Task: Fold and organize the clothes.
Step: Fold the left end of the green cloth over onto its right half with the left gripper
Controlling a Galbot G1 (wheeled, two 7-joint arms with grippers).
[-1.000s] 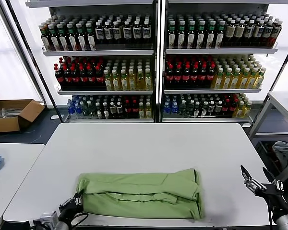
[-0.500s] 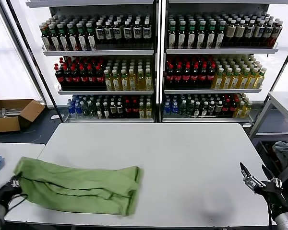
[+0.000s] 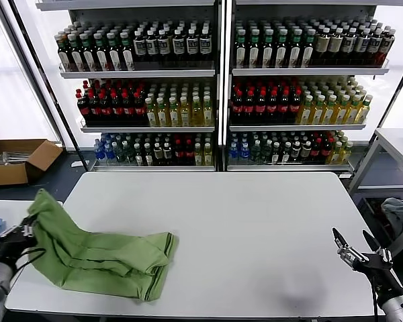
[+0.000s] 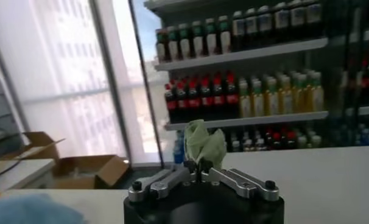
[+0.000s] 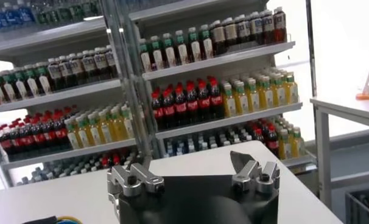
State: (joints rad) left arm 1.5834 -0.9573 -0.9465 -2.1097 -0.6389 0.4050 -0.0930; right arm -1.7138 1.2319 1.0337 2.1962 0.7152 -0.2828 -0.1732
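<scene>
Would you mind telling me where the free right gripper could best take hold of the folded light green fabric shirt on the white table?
Probably the near right corner of the folded light green fabric shirt, approached from the robot's right. That end lies flat on the white table, facing the open right gripper, while the left gripper is shut on the raised left end.

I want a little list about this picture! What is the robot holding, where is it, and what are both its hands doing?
held thing: green shirt, folded, one end lifted
where: left side of the white table, hanging slightly over the near edge
left gripper: shut on the shirt's end, raised at the table's left edge
right gripper: open, holds nothing, waiting by the table's right near corner
background: shelves of bottles; cardboard box on the floor at left
</scene>
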